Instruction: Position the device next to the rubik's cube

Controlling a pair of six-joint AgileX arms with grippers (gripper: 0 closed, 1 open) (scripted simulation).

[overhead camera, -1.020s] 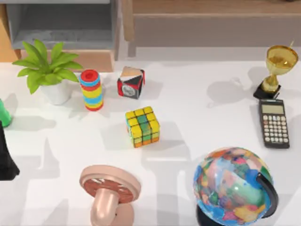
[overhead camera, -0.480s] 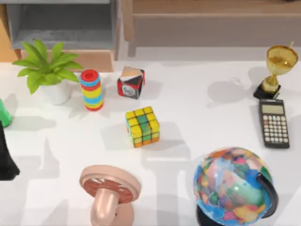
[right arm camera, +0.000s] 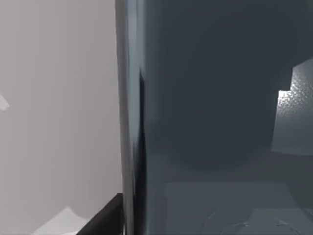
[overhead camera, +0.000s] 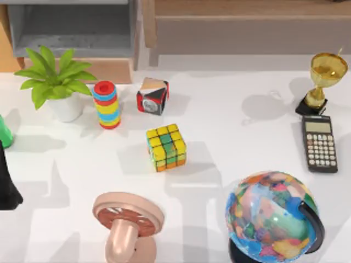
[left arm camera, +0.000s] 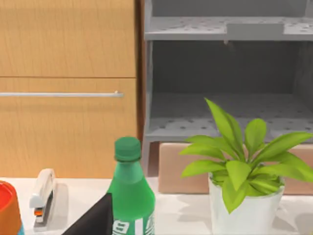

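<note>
The white table (overhead camera: pixel 247 142) carries a globe (overhead camera: pixel 269 213) at its near right and a pink desk fan (overhead camera: pixel 129 213) near centre-left. A potted plant (overhead camera: pixel 55 82) stands far left, and a gold trophy (overhead camera: pixel 323 76) far right with a black calculator (overhead camera: pixel 320 143) just nearer. The rubik's cube (overhead camera: pixel 166 146) sits mid-table, apart from everything. The device (right arm camera: pixel 215 122), a dark glossy slab, looms close before the right wrist camera. The left arm (overhead camera: pixel 6 189) is parked at the left edge. I cannot tell if either arm's grip is open or closed.
</note>
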